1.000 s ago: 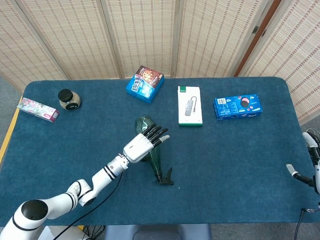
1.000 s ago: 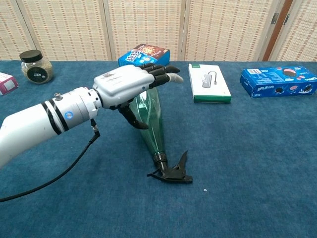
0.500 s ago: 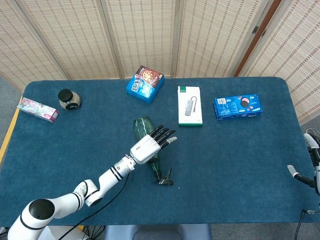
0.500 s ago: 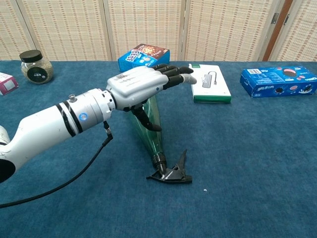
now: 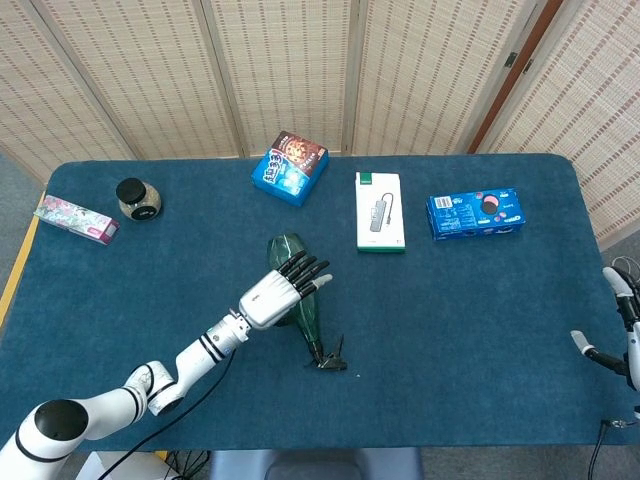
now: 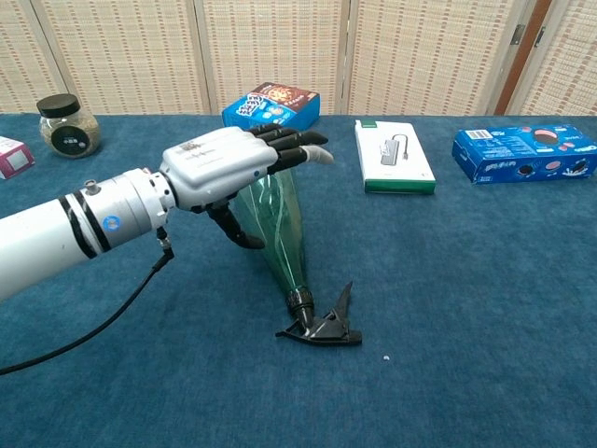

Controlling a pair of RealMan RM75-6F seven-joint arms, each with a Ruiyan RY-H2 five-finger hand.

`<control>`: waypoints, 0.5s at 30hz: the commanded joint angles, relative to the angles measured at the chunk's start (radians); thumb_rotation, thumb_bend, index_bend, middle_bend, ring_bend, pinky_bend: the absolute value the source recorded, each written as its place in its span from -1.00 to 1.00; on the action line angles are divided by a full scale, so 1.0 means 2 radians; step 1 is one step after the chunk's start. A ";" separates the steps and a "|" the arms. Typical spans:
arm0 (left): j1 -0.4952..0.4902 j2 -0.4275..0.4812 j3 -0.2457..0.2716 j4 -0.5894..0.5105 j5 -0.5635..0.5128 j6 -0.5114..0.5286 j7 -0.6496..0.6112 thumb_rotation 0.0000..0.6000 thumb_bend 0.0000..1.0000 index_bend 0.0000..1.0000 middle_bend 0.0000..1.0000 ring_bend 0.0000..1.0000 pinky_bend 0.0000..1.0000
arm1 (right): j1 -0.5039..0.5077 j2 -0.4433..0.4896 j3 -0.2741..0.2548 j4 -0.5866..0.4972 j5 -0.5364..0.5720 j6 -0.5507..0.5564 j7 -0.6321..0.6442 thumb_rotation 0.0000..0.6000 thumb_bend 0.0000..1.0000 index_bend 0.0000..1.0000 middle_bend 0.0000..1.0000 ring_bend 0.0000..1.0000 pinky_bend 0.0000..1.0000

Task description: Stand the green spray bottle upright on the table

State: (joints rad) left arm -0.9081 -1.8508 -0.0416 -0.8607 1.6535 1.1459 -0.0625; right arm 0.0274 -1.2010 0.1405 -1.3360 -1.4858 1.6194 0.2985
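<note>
Green spray bottle (image 6: 280, 224) lies flat on the tabletop (image 5: 480, 320); the left robot hand (image 6: 229, 168) hovers over it, fingers wide, holding nothing.

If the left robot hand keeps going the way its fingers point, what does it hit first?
Probably the white adapter box; the left robot hand seems to pass above the green spray bottle, though depth is unclear.

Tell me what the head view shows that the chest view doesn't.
Only the head view shows the right hand at the table's far right edge and the whole pink box, which the chest view cuts off at its left edge. Only the chest view shows, from the side, the thumb curled beside the bottle. Both share the green spray bottle lying with its black trigger nearest the robot, the left hand spread over it, the jar, and three boxes behind.
</note>
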 commanded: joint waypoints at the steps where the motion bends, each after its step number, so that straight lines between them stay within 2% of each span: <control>1: 0.001 0.000 0.003 0.005 0.000 -0.002 0.000 1.00 -1.00 -1.00 -1.00 -1.00 -1.00 | 0.001 0.000 -0.001 -0.001 -0.001 -0.002 -0.001 1.00 -0.75 -0.77 -0.75 -0.67 -0.17; 8: -0.003 -0.011 0.004 0.019 0.003 -0.003 -0.007 1.00 -1.00 -1.00 -1.00 -1.00 -1.00 | 0.002 -0.002 -0.002 0.000 -0.001 -0.006 -0.002 1.00 -0.75 -0.77 -0.75 -0.67 -0.17; 15: -0.020 -0.035 -0.005 0.033 0.001 -0.012 -0.016 1.00 -1.00 -1.00 -1.00 -1.00 -1.00 | 0.001 -0.002 -0.003 0.001 -0.002 -0.005 0.001 1.00 -0.75 -0.77 -0.75 -0.67 -0.17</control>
State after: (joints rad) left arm -0.9425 -1.9148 -0.0477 -0.8003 1.6566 1.1252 -0.0913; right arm 0.0288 -1.2049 0.1342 -1.3343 -1.4895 1.6096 0.3014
